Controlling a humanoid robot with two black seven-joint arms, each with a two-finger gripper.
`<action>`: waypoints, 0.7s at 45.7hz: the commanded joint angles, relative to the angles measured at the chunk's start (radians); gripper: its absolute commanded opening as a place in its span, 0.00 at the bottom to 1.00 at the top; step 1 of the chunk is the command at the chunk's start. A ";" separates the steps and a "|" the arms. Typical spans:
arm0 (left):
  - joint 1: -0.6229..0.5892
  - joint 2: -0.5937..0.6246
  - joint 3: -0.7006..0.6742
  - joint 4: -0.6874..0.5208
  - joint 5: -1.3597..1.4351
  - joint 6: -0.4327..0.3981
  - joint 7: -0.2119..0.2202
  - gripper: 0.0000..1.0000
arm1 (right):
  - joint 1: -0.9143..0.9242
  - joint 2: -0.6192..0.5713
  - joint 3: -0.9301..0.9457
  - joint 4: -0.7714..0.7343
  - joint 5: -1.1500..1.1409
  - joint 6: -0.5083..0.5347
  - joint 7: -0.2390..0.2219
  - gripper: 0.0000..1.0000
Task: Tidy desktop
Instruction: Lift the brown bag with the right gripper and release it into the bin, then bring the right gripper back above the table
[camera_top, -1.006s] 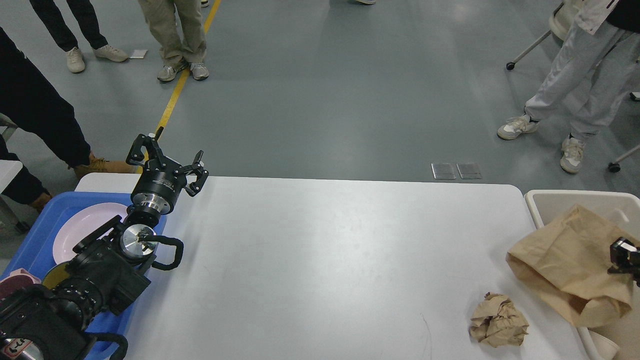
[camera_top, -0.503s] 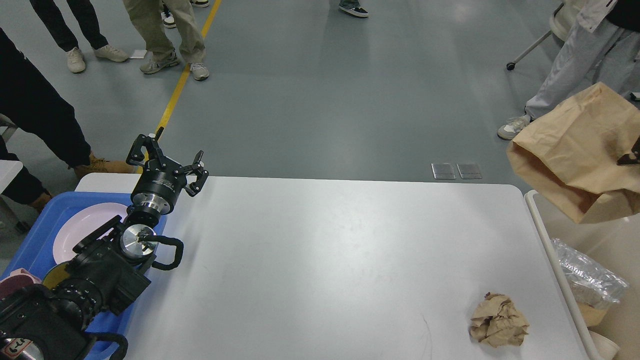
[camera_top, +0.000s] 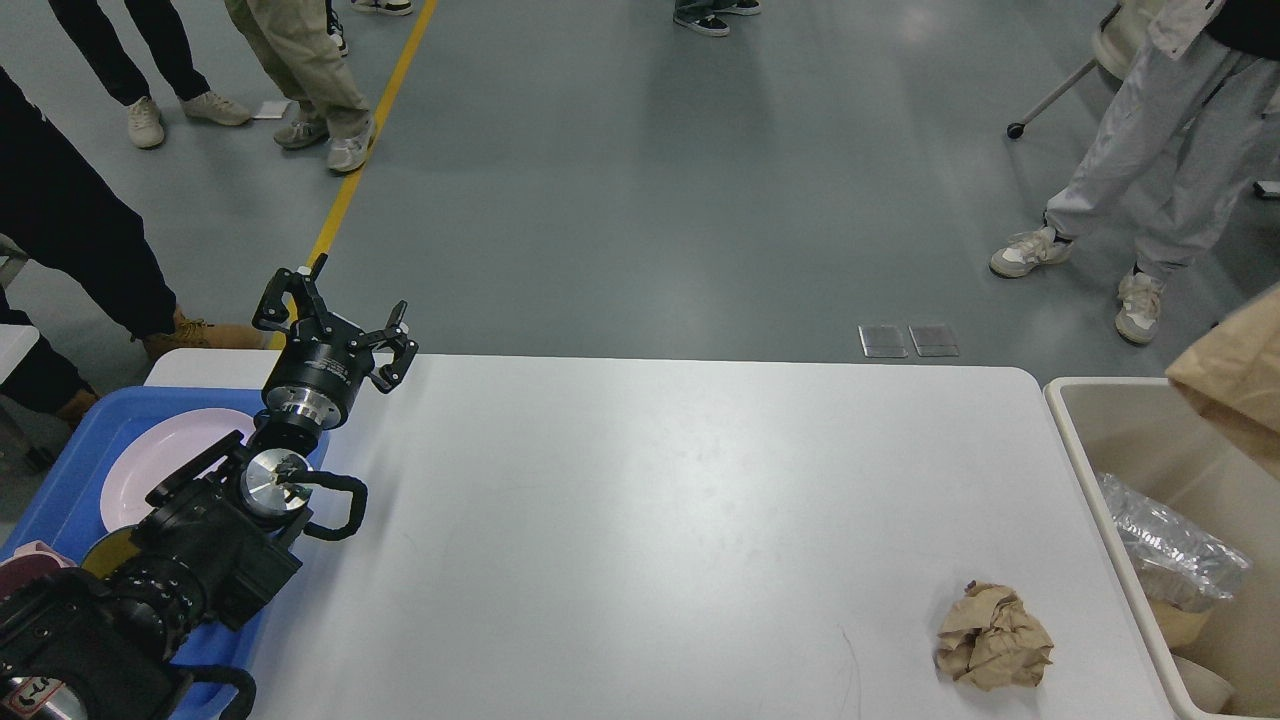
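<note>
The white desktop (camera_top: 640, 520) fills the middle of the head view. A crumpled ball of brown paper (camera_top: 993, 638) lies on it near the front right corner. My left gripper (camera_top: 340, 305) is open and empty, raised over the table's far left corner beside the blue tray (camera_top: 60, 465). A brown paper bag (camera_top: 1235, 385) hangs in the air at the right edge, above the beige bin (camera_top: 1075, 430); only part of it shows. My right gripper is out of view.
The blue tray holds a pink plate (camera_top: 150, 470) and darker dishes under my left arm. The bin holds a crinkled clear plastic wrapper (camera_top: 1170, 545) and other scraps. Several people stand on the grey floor beyond the table.
The paper bag, held over the bin's rim a second ago, was lifted high and has now shifted right, mostly out of frame. The bin's contents are uncovered. My left arm has not moved.
</note>
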 joint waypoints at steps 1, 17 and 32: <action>0.000 0.000 0.000 0.000 0.000 0.000 0.000 0.97 | -0.167 0.026 0.082 -0.060 0.018 -0.033 0.000 0.00; 0.000 0.000 0.000 0.000 0.000 0.000 0.000 0.97 | -0.463 0.156 0.250 -0.270 0.021 -0.040 0.002 1.00; 0.000 0.000 0.000 0.000 0.000 0.000 0.000 0.97 | -0.304 0.248 0.184 -0.253 0.018 -0.021 0.003 1.00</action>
